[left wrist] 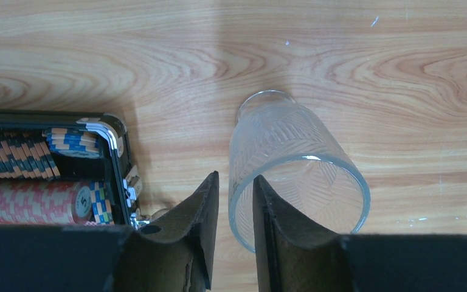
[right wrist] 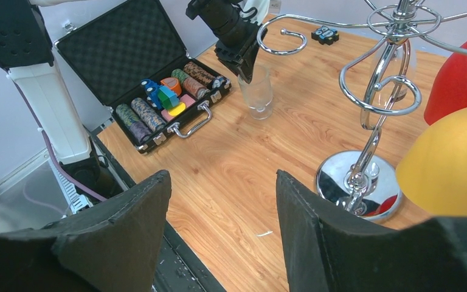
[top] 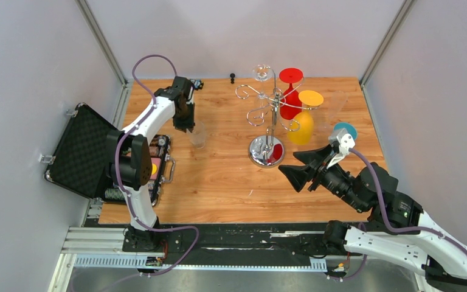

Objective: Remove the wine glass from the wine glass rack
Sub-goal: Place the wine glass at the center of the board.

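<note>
My right gripper point(top: 289, 163) is spread wide and empty. It faces the wine glass rack point(top: 266, 152) from near its mirrored base, and I judge this lets the jaws take a bowl from the side. The yellow wine glass point(top: 303, 128) hangs nearest to it, and the red wine glass point(top: 289, 104) hangs beyond. Both hang inverted (foot caught in a hook, mouth toward the table), so their long axis is vertical. My left gripper point(left wrist: 236, 182) is well apart from the rack. Its fingers are a little parted astride the rim wall of a clear tumbler point(left wrist: 280, 140) that stands beside the chip case point(left wrist: 114, 137), and they do not pinch it.
</note>
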Controlling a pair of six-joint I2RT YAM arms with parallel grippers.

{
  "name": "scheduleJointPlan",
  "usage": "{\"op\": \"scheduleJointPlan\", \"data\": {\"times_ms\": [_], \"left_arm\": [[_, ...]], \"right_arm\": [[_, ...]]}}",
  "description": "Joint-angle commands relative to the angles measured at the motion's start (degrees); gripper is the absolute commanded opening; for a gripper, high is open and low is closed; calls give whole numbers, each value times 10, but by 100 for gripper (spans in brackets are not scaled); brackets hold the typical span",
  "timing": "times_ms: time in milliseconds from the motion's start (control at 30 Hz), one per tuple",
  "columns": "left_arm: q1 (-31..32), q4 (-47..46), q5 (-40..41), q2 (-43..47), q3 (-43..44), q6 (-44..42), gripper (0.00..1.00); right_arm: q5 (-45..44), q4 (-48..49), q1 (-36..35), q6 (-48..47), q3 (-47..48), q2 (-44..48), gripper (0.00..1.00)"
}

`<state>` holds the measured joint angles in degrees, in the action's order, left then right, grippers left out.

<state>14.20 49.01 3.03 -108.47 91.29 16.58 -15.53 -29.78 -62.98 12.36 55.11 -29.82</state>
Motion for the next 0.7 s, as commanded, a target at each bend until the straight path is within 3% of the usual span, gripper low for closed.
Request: {"op": "scheduleJointPlan", "data": {"times_ms": [0,200,667], "left_arm": [[-4,-2,2,12,23,-12,37],[-4,19,9,31,43,-13,54],[-1,24,-105,179,17,-1,67]], "right_arm": [[-6,8,-2,-4,5,-9,63],[-3,9,-2,-5,15,-17,64],[-13,-48,-2,21,86,-53,69]]}}
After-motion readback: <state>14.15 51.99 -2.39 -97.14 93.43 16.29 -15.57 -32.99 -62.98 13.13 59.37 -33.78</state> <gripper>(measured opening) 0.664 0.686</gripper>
